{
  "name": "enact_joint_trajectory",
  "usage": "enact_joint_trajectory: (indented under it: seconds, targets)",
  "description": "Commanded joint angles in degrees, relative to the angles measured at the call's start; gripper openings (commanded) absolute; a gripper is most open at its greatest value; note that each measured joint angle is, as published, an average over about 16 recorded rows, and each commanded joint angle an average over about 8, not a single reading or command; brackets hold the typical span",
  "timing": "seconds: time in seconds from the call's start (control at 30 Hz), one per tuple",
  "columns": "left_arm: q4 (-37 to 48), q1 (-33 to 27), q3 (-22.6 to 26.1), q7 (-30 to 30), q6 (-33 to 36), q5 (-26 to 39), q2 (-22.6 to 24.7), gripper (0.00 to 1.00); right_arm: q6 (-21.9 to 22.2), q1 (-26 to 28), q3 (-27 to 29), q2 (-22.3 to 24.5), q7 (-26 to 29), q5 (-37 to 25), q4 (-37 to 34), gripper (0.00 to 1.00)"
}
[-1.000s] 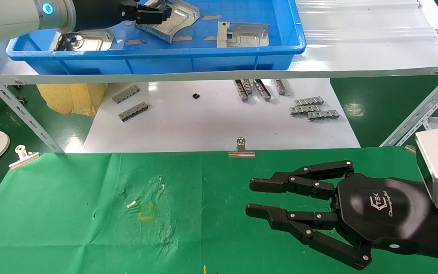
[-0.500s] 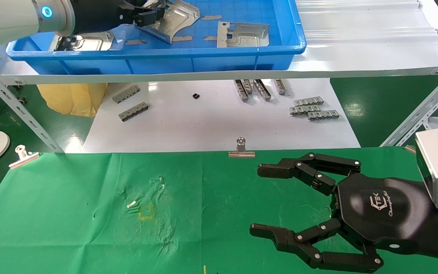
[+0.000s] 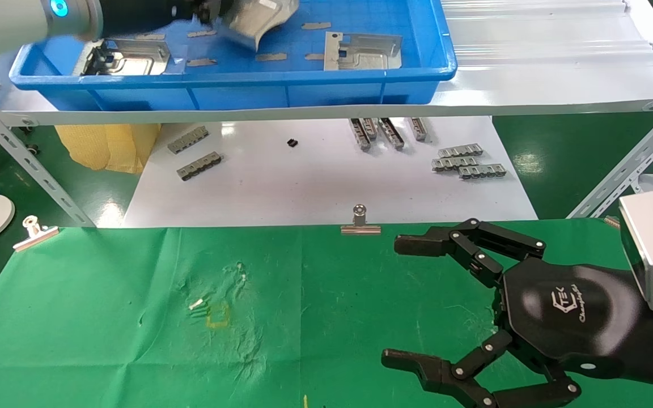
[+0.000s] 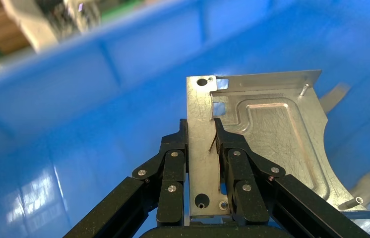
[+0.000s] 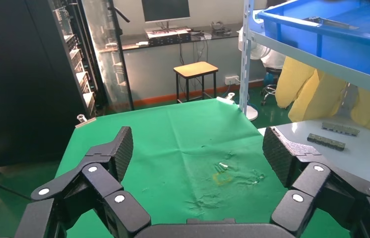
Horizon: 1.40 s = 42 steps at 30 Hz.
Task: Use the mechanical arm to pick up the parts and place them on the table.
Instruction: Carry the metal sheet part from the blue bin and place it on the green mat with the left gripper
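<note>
My left gripper (image 3: 207, 8) is over the blue tray (image 3: 304, 90) at the top left, shut on the edge of a shiny silver part (image 3: 258, 20) held above the tray floor. In the left wrist view the two fingers (image 4: 173, 163) clamp the part's flat strip (image 4: 200, 104), with the gripper (image 4: 201, 131) closed on it. Two more parts (image 3: 128, 56) (image 3: 363, 51) lie in the tray. My right gripper (image 3: 406, 303) hovers wide open and empty over the right side of the green-cloth table (image 3: 105, 317); it also shows in the right wrist view (image 5: 200, 151).
A white board (image 3: 315, 187) under the shelf holds grey comb-like strips (image 3: 468, 161) (image 3: 196, 167). Binder clips (image 3: 359, 222) (image 3: 34, 232) sit on the cloth's far edge. Slanted shelf struts (image 3: 615, 181) (image 3: 20, 164) stand at both sides. A yellow bag (image 3: 108, 144) hangs at the left.
My left gripper has closed on the silver part. My right gripper's fingers have spread from nearly closed to wide open.
</note>
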Motion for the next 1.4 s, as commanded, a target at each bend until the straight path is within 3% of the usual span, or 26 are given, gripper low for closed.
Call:
enact_joint_trajectory:
  seconds: [0.03, 0.33, 0.57, 0.7, 0.9, 1.13, 1.4]
  targets:
    - [-0.89, -0.26, -0.53, 0.92, 0.62, -0.76, -0.46, 0.00, 0.00, 0.00, 0.00, 0.00, 0.00, 0.00, 0.00, 1.00]
    - [-4.87, -0.54, -3.88, 9.04, 19.65, -6.33, -7.00, 0.00, 0.00, 0.00, 0.00, 0.00, 0.00, 0.00, 0.00, 1.00]
    - [-5.74, 1.26, -4.64, 16.08, 36.79, -8.39, -12.99, 0.00, 0.00, 0.00, 0.00, 0.00, 0.00, 0.00, 0.00, 1.00]
    - [-7.28, 3.14, -4.31, 20.03, 43.31, -9.19, -16.03, 0.00, 0.00, 0.00, -0.01, 0.00, 0.00, 0.00, 0.00, 1.00]
    - [-15.15, 9.28, -0.98, 23.64, 45.40, -11.73, -21.67, 0.00, 0.00, 0.00, -0.01, 0.00, 0.00, 0.00, 0.00, 1.00]
    - [-25.84, 19.18, 7.83, 26.84, 45.05, -15.14, -27.51, 0.00, 0.00, 0.00, -0.01, 0.00, 0.00, 0.01, 0.00, 1.00]
    - [-23.40, 22.39, 16.31, 34.45, 42.47, -10.48, -24.88, 0.00, 0.00, 0.00, -0.01, 0.00, -0.01, 0.01, 0.00, 1.00]
